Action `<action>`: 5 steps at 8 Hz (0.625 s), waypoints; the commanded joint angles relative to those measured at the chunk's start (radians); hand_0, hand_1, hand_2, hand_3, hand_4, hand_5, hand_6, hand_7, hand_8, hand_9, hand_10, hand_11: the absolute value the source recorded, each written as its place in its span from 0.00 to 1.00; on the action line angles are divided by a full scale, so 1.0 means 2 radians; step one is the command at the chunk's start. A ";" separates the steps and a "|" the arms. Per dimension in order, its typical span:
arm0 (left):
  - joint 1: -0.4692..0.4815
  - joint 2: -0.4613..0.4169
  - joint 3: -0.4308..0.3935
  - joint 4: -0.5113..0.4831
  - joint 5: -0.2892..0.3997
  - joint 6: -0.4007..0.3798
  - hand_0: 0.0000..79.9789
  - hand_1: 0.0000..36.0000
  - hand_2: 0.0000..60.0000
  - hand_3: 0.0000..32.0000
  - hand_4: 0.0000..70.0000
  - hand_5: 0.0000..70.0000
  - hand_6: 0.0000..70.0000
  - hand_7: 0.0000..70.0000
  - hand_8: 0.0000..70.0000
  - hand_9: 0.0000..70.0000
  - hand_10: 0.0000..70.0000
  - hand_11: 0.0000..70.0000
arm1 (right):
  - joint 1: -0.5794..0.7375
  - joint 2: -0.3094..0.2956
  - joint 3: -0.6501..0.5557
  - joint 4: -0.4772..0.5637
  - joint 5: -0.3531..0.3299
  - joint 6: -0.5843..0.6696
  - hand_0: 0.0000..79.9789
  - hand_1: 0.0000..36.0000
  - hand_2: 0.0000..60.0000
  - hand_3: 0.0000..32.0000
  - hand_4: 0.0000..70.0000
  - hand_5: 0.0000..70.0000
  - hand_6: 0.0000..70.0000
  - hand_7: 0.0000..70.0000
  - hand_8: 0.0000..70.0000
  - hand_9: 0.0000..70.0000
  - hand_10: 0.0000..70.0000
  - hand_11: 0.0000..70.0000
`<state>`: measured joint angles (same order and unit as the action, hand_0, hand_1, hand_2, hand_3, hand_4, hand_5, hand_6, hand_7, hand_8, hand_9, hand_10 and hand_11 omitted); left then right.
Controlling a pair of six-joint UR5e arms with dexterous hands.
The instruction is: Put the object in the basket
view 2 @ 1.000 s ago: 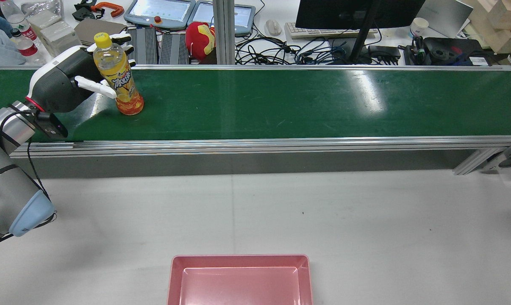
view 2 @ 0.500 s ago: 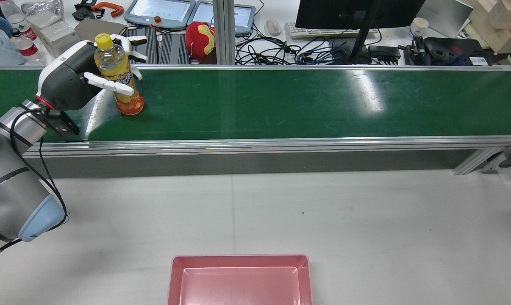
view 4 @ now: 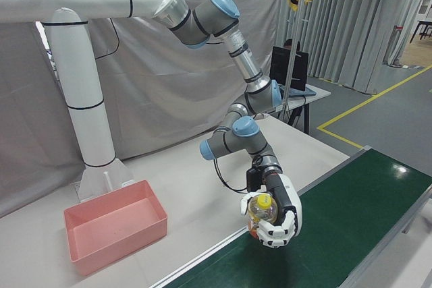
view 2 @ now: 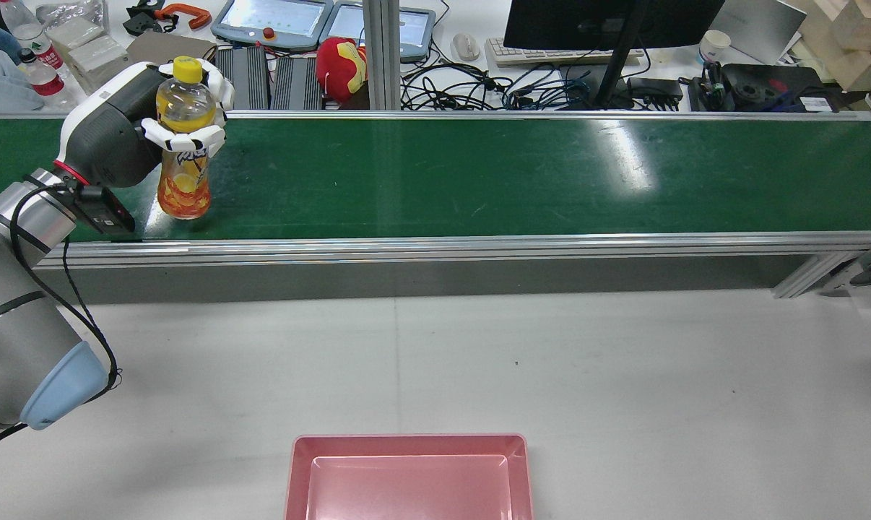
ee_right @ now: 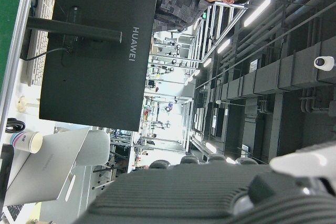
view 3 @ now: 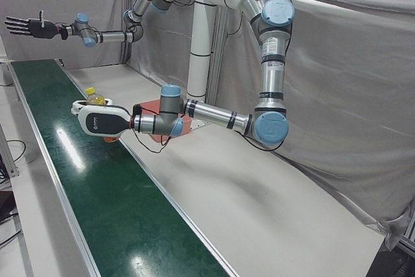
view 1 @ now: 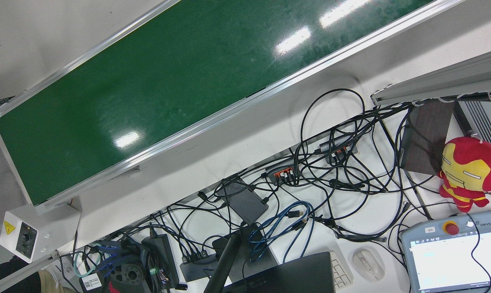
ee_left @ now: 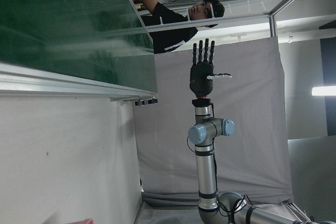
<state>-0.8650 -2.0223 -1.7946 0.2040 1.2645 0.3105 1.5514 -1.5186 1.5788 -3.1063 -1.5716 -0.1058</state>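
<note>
A yellow-capped bottle of orange drink [view 2: 183, 184] stands upright over the left end of the green conveyor belt [view 2: 479, 173]. My left hand [view 2: 118, 133] is shut around its upper body, white fingers [view 2: 190, 137] wrapped below the neck. The hand [view 4: 280, 217] and bottle [view 4: 260, 207] also show in the right-front view, near the belt's near edge. I cannot tell whether the bottle's base touches the belt. The pink basket [view 2: 406, 444] sits empty on the grey table. My right hand [view 3: 29, 27] is open, held high and far off, fingers spread.
Behind the belt a desk holds cables, a monitor [view 2: 609, 22], teach pendants and a red plush toy [view 2: 341, 65]. The belt's aluminium rail [view 2: 443, 245] runs between the belt and the grey table [view 2: 551, 361]. A person [ee_left: 178, 22] stands beyond the belt.
My left hand has closed its fingers around the bottle. The bottle has moved left and toward the belt's near edge and stands more upright.
</note>
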 commanded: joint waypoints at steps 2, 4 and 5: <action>0.084 0.000 -0.064 0.028 0.001 0.000 0.81 0.83 1.00 0.00 0.64 1.00 0.61 0.72 0.95 1.00 1.00 1.00 | 0.000 0.000 0.000 0.000 0.000 0.000 0.00 0.00 0.00 0.00 0.00 0.00 0.00 0.00 0.00 0.00 0.00 0.00; 0.148 -0.001 -0.077 0.029 0.002 0.001 0.82 0.83 1.00 0.00 0.66 1.00 0.59 0.70 0.91 1.00 0.97 1.00 | 0.000 0.000 0.000 0.000 0.000 0.000 0.00 0.00 0.00 0.00 0.00 0.00 0.00 0.00 0.00 0.00 0.00 0.00; 0.171 -0.001 -0.080 0.029 0.003 0.001 0.82 0.83 1.00 0.00 0.68 1.00 0.59 0.71 0.91 1.00 0.96 1.00 | 0.000 0.000 0.000 0.000 0.000 0.000 0.00 0.00 0.00 0.00 0.00 0.00 0.00 0.00 0.00 0.00 0.00 0.00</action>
<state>-0.6270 -2.0240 -1.9374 0.2603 1.2677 0.3120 1.5514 -1.5186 1.5785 -3.1062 -1.5708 -0.1058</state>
